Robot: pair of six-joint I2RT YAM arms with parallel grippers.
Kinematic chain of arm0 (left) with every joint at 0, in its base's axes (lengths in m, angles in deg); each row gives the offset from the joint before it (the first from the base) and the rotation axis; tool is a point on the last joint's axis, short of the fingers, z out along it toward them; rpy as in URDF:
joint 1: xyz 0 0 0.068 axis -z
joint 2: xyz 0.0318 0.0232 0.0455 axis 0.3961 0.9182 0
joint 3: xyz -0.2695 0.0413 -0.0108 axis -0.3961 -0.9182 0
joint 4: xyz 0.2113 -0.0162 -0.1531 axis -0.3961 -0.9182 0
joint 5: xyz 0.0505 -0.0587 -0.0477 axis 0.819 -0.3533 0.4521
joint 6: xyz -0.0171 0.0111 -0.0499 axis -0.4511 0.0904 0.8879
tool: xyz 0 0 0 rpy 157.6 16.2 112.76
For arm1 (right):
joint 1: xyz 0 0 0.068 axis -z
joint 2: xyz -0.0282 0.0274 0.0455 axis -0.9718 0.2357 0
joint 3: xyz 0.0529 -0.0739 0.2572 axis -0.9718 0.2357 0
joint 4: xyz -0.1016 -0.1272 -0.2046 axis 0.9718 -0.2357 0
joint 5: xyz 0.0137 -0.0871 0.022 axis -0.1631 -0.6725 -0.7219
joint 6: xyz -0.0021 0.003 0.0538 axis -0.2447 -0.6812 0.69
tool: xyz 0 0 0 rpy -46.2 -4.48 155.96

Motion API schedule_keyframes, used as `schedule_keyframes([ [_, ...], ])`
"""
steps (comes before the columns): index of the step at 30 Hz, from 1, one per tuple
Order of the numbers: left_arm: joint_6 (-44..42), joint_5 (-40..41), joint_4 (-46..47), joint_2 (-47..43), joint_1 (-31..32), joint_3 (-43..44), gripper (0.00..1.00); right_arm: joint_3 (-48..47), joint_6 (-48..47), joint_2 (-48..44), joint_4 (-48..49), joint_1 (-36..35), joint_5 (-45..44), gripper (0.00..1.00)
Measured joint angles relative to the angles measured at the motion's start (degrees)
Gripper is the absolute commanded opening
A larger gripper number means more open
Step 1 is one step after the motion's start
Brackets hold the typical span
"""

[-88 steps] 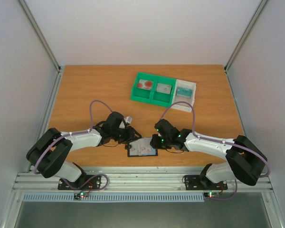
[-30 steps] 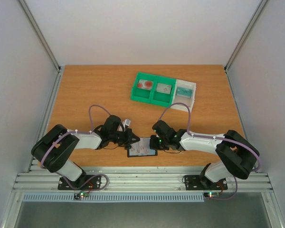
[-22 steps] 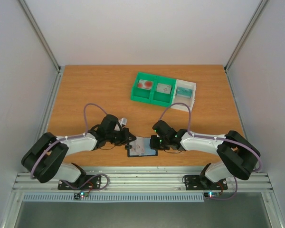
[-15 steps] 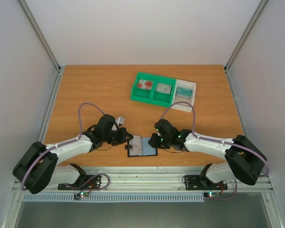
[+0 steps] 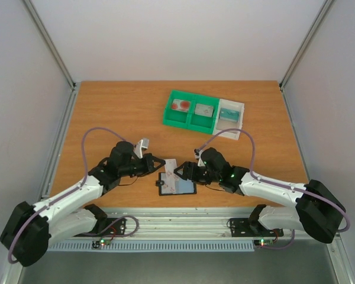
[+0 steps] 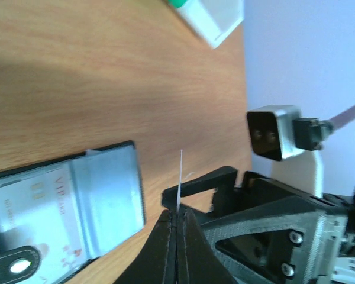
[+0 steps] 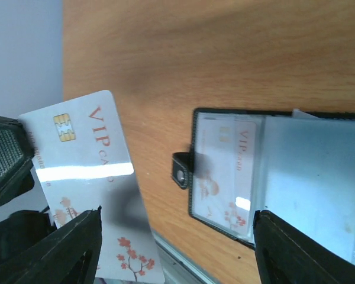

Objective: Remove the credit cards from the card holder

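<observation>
Between the earlier view and this one the left arm (image 5: 77, 192) has drawn back toward its own side, carrying a whitish card (image 5: 170, 165) clear of the card holder (image 5: 177, 184). The right jaws have gone from closed to spread.

The bench (image 5: 118, 112), of orange-brown wood, carries everything. The right arm (image 5: 266, 188) reaches in low from its side. The right jaws are released, wide apart and grasping nothing, above the middle of the holder's far edge.

At the far side sits a green tray (image 5: 189, 123) with a white tray (image 5: 232, 132) touching its right end. One green compartment holds a card with red marks (image 5: 180, 106) and the next a greyish card (image 5: 205, 110). The white tray holds a teal card (image 5: 228, 114).

The card holder lies open and flat near the front edge, between the two arms, with a pale card with red lettering (image 7: 225, 171) in its left pocket.

The left jaws are clenched on one edge of the whitish card, which is marked "VIP" and bears a gold chip and red blossoms. It is held off the bench, just beside the holder's far left corner and apart from it.
</observation>
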Motion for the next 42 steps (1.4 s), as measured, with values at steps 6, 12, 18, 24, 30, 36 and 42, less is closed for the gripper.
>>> schedule_keyframes([
  [6,2.89,0.81,3.34,-5.38,0.0,-0.17,0.01,0.2,1.64,-2.36,4.85,0.0,2.1,0.63],
  [12,6.91,0.81,10.34,-6.05,-0.02,-3.17,0.0,0.37,2.64,-3.48,9.49,0.04,4.2,0.18],
  [18,9.07,1.01,12.87,-6.03,-0.24,-4.55,0.17,0.7,1.7,-6.82,11.34,0.04,6.1,0.01],
  [24,7.52,-1.9,13.38,-7.52,-0.52,-4.46,0.42,-0.31,-4.07,-10.54,6.47,0.07,9.31,0.01],
  [30,1.97,-8.26,10.54,-11.82,-0.94,-2.71,0.51,-3.8,-11.85,-13.09,-1.49,0.07,15.67,0.01],
  [36,-5.49,-19.47,4.11,-12.35,-1.01,3.04,0.42,-6.93,-16.98,-14.27,-7.1,0.07,22.49,0.01],
  [42,-11.76,-26.45,-3.06,-12.22,-1.05,6.25,0.05,-10.49,-20.04,-14.27,-10.71,0.07,26.05,0.01],
])
